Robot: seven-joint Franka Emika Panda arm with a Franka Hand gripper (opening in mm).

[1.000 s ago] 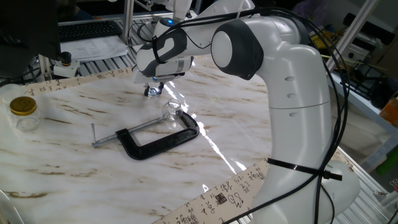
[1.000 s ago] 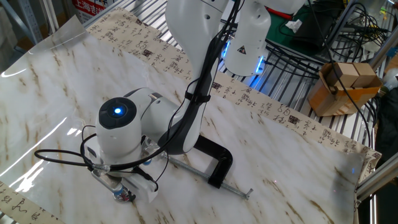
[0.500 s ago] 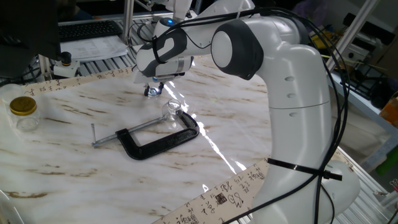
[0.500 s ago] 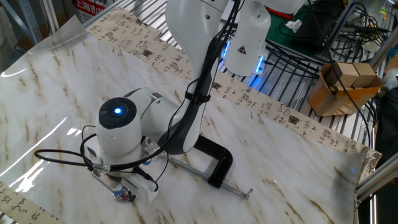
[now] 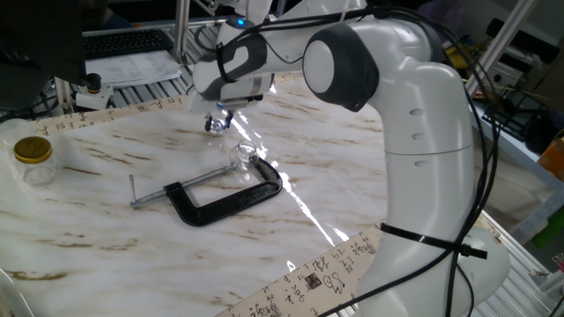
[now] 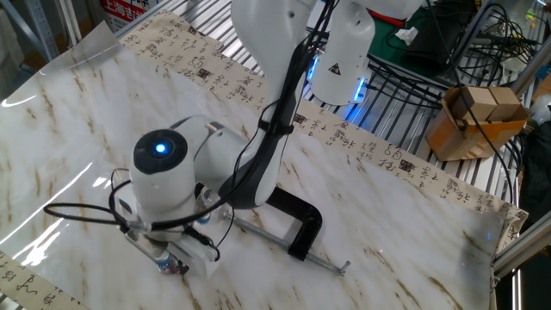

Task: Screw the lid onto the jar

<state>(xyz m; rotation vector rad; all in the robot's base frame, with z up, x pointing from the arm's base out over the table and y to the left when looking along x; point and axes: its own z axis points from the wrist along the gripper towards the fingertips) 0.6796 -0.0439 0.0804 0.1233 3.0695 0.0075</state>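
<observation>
The claw point(image 5: 216, 123) hung just above the marble counter point(image 5: 106, 238), its fingers pinched on the small silvery lid point(image 5: 215, 126), though the grip was small in this view and partly hidden by the arm in the other. The tiny clear jar point(image 5: 243, 157) stood upright on the counter near the claw, touching or just beside the jaw end of the black C-clamp point(image 5: 220, 199). A larger jar with a gold lid point(image 5: 33, 158) stood well apart at the counter's edge.
</observation>
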